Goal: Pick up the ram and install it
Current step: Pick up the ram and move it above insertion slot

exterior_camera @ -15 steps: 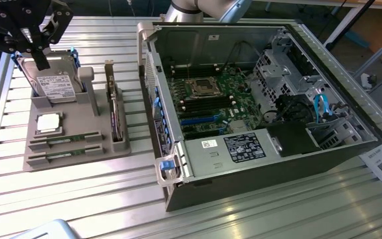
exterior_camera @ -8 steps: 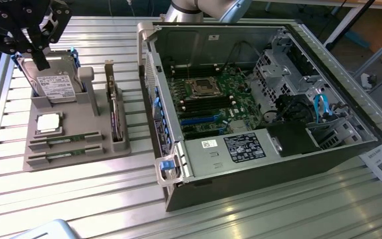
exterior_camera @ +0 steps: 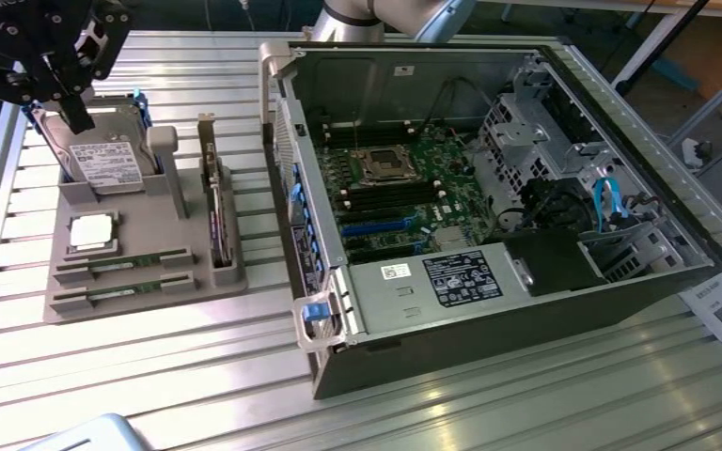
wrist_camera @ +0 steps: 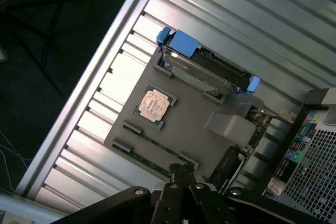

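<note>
You are at the approach stage of the pickup, and nothing is held. The black gripper (exterior_camera: 79,124) hangs above the silver hard drive (exterior_camera: 108,160), which sits at the farther end of the grey moulded holder (exterior_camera: 148,305) in the exterior view. Its fingers (exterior_camera: 72,105) are pressed together and empty.

The ram is not yet touched. Two slim green ram sticks lie edge-up in the holder's nearer slots, one (exterior_camera: 123,263) just behind the other (exterior_camera: 120,291), both well apart from the gripper.

By my judgement, the pick calls for you to bring the gripper over one stick, part the fingers and square them to its long thin edge.

The count is two ram sticks, one hard drive, one square silver processor chip (exterior_camera: 91,233), one upright expansion card (exterior_camera: 217,221) and one open dark computer case (exterior_camera: 487,338), all on the ribbed metal tabletop (exterior_camera: 148,385).
</note>
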`<action>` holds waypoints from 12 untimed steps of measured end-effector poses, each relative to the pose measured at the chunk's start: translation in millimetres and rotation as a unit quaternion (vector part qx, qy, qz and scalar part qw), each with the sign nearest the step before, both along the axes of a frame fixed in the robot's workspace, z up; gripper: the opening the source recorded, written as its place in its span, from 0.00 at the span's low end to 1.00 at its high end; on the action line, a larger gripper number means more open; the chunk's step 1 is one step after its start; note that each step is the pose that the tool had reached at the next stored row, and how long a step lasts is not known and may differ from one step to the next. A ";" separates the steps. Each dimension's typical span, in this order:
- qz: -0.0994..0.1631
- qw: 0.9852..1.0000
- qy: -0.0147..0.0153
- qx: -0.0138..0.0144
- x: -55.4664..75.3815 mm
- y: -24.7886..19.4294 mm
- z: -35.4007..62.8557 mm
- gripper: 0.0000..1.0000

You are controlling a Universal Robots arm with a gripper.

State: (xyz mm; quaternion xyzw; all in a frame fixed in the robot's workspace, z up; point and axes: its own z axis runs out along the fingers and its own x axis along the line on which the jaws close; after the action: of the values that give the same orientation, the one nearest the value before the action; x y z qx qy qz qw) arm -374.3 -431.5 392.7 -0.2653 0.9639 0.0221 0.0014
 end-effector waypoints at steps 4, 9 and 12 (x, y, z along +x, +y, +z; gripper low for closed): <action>0.028 1.000 0.000 0.000 0.0 -0.1 0.0 0.10; 0.069 0.998 0.000 0.000 0.0 -0.1 0.0 0.10; 0.086 0.996 0.000 0.000 0.0 -0.1 0.0 0.10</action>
State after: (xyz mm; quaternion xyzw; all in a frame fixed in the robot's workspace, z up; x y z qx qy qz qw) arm -374.3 -431.6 392.7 -0.3470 0.9376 0.0221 -0.0005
